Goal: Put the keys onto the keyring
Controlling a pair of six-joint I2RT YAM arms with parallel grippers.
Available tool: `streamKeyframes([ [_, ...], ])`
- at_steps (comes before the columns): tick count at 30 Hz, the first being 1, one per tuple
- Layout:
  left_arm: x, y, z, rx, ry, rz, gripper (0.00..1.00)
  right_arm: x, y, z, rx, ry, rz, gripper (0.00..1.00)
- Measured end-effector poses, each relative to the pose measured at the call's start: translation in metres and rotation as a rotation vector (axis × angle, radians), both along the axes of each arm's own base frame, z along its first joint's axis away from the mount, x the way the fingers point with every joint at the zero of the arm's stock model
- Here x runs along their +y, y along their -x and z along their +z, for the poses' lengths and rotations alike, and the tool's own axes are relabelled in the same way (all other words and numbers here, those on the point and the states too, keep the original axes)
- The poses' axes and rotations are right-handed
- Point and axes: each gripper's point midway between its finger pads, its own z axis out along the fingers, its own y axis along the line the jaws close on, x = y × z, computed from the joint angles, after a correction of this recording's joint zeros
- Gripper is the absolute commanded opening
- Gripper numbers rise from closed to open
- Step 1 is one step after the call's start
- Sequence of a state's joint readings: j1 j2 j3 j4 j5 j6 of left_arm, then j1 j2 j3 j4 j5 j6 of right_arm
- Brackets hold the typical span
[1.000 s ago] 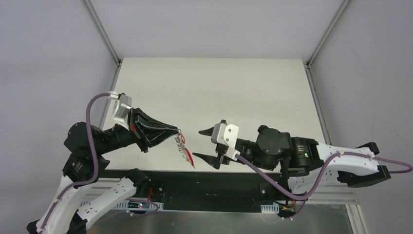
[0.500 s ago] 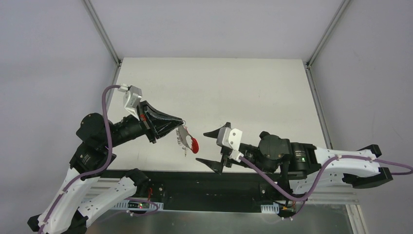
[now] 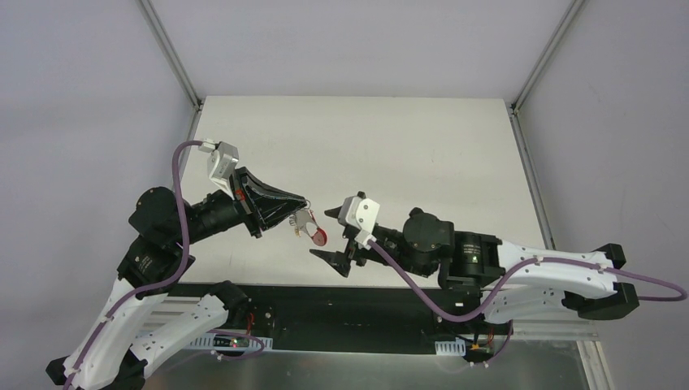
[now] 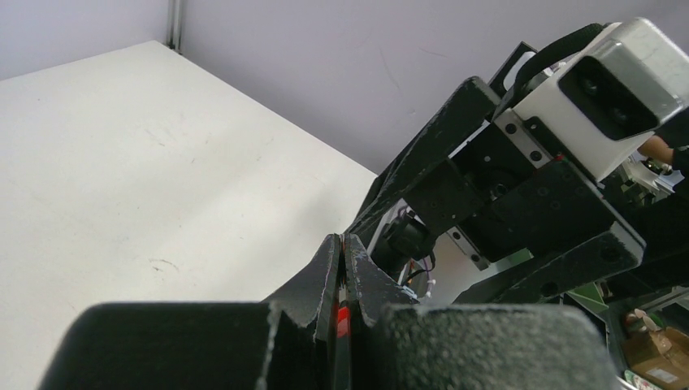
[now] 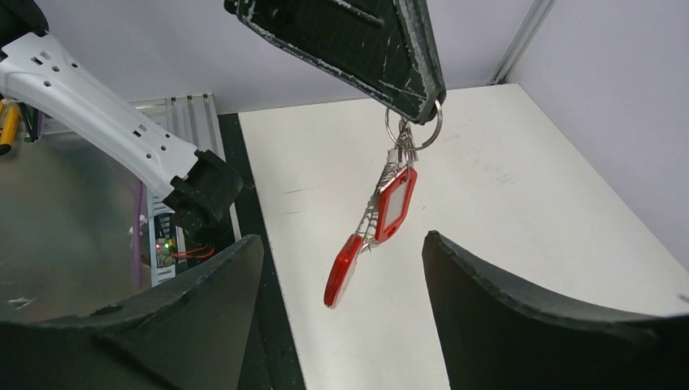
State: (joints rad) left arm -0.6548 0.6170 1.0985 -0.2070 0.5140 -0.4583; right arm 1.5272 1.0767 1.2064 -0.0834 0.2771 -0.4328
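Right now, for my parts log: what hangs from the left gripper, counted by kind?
Red tags: 2
Metal ring: 1
Keys: bunched edge-on, cannot count
Total countable: 3

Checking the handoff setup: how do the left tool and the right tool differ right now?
The left tool is shut, pinching the keyring; the right tool is open and holds nothing. The left tool is above the dangling keys; the right tool reaches toward them without touching. Both are black, facing each other.
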Motion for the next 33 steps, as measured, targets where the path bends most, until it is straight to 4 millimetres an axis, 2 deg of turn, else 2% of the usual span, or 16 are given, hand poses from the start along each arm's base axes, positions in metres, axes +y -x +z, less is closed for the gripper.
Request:
streamKeyframes([
  [3, 0.000, 0.000, 0.000, -0.001, 0.000, 0.000, 0.00, 0.009, -0.007, -0.007, 0.032, -0.004, -0.007, 0.71],
  [7, 0.000, 0.000, 0.000, -0.001, 0.000, 0.000, 0.00, 0.018, -0.014, -0.022, 0.079, 0.004, -0.012, 0.57],
  [10, 0.000, 0.000, 0.000, -0.002, 0.001, 0.000, 0.00, 0.023, -0.016, -0.028, 0.108, 0.010, -0.011, 0.54],
  [22, 0.002, 0.003, 0.002, -0.012, 0.006, 0.000, 0.00, 0.025, -0.013, -0.033, 0.164, 0.000, -0.004, 0.45],
  [25, 0.002, 0.003, 0.002, -0.013, 0.006, 0.001, 0.00, 0.025, -0.013, -0.041, 0.175, 0.015, -0.007, 0.32],
  [29, 0.002, 0.003, 0.002, -0.012, 0.006, 0.001, 0.00, 0.024, -0.013, -0.049, 0.181, 0.032, -0.014, 0.00],
  [33, 0.002, 0.003, 0.003, -0.014, 0.006, -0.001, 0.00, 0.024, -0.017, -0.050, 0.192, 0.029, -0.028, 0.00],
])
